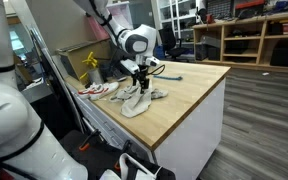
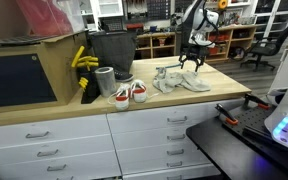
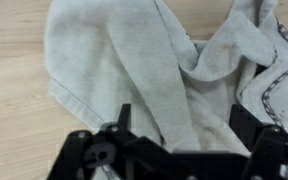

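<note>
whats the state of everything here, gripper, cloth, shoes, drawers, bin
gripper, open, poised right over the cloth; contact cannot be told
grey cloth, crumpled and folded over itself, lying on the wooden counter
sneakers, a pair, upright, side by side on the counter
drawers, all shut
black bin, upright
</note>
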You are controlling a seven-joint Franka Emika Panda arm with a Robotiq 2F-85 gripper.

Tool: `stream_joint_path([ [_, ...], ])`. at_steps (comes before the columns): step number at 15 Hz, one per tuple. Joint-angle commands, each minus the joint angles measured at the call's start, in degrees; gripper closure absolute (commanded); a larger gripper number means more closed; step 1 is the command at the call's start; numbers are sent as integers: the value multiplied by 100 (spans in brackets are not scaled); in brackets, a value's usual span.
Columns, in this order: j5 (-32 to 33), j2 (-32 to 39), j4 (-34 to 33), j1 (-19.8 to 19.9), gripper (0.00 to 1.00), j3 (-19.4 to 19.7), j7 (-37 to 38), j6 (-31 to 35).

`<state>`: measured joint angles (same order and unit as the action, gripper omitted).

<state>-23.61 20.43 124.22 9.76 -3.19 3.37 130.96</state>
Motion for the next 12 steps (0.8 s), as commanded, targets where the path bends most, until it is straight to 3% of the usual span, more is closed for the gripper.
stream_joint_path([
  [1,436,4,-185,-219,0,336,296,-696],
  [4,569,171,-237,-283,0,461,393,-807],
  [12,531,378,453,-280,0,612,381,214],
])
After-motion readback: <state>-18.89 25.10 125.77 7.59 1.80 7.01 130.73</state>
